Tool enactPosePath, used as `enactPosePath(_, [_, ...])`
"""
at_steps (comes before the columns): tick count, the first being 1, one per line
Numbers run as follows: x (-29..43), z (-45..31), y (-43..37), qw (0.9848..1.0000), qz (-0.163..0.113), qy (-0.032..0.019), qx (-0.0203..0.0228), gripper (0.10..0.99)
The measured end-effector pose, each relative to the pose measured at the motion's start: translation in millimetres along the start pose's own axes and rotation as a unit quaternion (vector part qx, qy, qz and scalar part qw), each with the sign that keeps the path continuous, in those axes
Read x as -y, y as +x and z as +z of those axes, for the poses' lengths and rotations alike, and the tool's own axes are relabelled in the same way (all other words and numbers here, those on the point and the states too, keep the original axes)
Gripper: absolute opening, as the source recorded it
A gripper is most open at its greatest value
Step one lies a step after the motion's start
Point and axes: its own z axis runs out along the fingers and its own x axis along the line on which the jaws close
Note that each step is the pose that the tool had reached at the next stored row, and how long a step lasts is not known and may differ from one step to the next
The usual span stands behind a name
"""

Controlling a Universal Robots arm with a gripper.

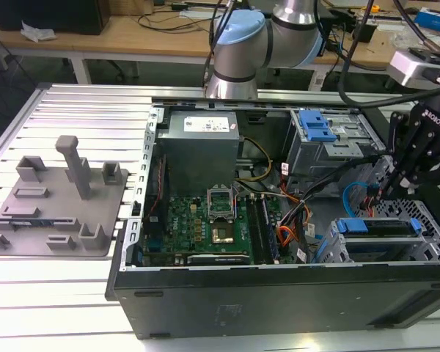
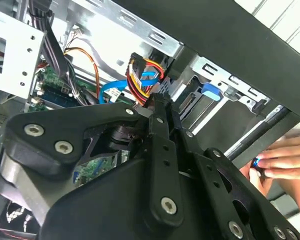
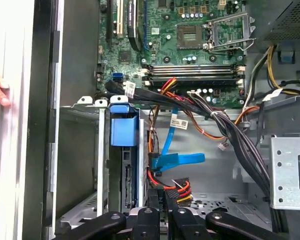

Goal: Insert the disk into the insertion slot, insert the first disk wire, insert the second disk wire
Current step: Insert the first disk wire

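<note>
Judging from the open computer case [image 1: 279, 301], step 1 is done: the insertion slot [image 1: 425, 220] holds the disk [image 1: 374, 226]. Step 2 is in hand. The gripper [image 3: 162, 196] appears clenched on a wire plug [image 3: 179, 188] near the disk's rear; seating calls for square alignment.

Robotics laboratory: an opened computer tower [image 1: 279, 293] is laid on a slotted aluminium work table [image 1: 73, 103], with a grey fixture plate [image 1: 59, 198] set alongside. A robot arm [image 1: 242, 37] is mounted at the table's far edge. Wooden benches [image 1: 132, 33] strewn with cables [image 1: 176, 18] and equipment are ranged behind.
</note>
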Motion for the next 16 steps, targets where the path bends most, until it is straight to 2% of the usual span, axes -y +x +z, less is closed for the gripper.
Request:
enactPosePath(3, [-0.1,0.1,0.5,1.0000,0.000,0.0004,0.0003,0.165])
enactPosePath(5, [-2.6,0.7,4.0,1.0000,0.000,0.0060,0.0046,0.165])
enactPosePath(6, [-3.3,1.0,6.2,0.9999,0.000,0.0096,0.0087,0.165])
enactPosePath(7, [-3.5,1.3,7.7,0.9999,0.000,0.0108,0.0124,0.165])
enactPosePath(10, [-4.0,2.0,13.3,0.9995,-0.001,0.0123,0.0292,0.165])
enactPosePath(12, [-4.3,2.6,17.6,0.9991,-0.002,0.0125,0.0416,0.165])
enactPosePath(13, [-4.5,3.1,21.5,0.9986,-0.003,0.0126,0.0504,0.165])
enactPosePath(16, [-4.5,3.3,23.0,0.9986,-0.003,0.0126,0.0512,0.165])
